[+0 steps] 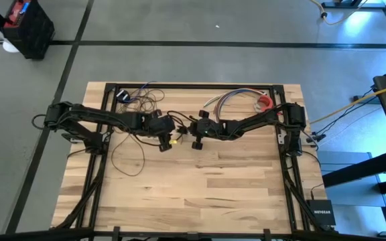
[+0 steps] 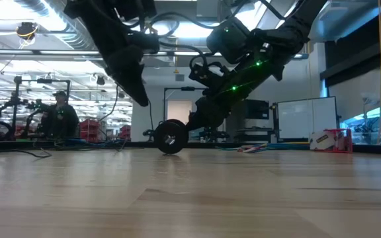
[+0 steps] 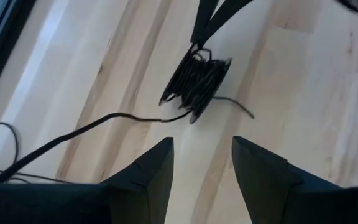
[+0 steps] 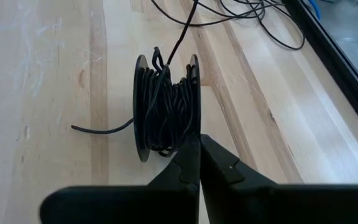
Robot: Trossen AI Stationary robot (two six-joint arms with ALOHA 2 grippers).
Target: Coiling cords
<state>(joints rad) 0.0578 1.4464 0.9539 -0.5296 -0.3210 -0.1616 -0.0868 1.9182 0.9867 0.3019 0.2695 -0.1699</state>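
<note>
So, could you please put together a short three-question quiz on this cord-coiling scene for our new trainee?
1. True or false: the left gripper is clamped on the spool.
2. Which gripper holds the spool? A) left B) right C) neither
3. Fill in: the loose cord trails from the spool across the ____.

Key:
1. False; its fingers stand open, short of the spool.
2. B; the right gripper pinches the spool's rim.
3. table.

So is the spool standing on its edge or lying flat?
On edge: the spool stands upright on the table, both round flanges vertical, with cord wound between them.
</note>
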